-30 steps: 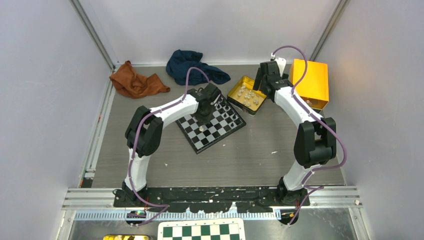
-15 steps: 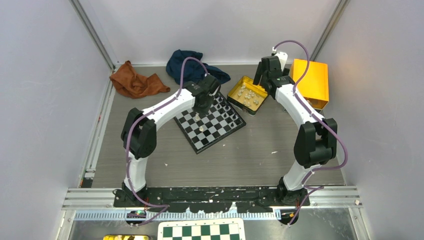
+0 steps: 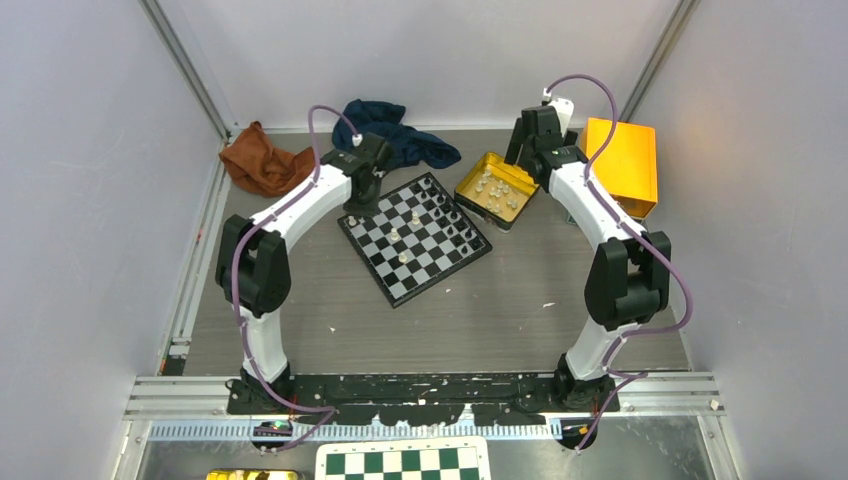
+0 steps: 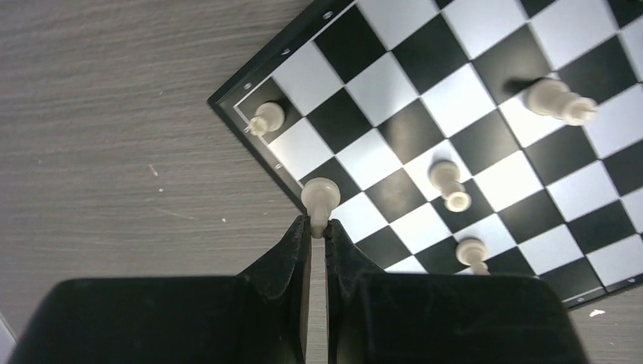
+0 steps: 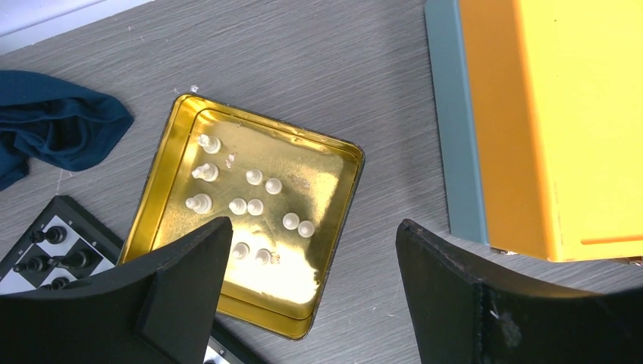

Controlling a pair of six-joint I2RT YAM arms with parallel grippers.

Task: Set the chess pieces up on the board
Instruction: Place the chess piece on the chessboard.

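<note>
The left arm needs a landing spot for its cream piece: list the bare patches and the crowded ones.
Bare: the near corner of the black-and-white chessboard, between the scattered cream pieces and the rim; also the grey table toward the arm bases. Crowded: the board's far-right edge, lined with black pieces, beside the gold tin.

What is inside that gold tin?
The gold tin holds loose white chess pieces on its shiny bottom. The right claw's finger covers one near corner, so anything there is hidden.
</note>
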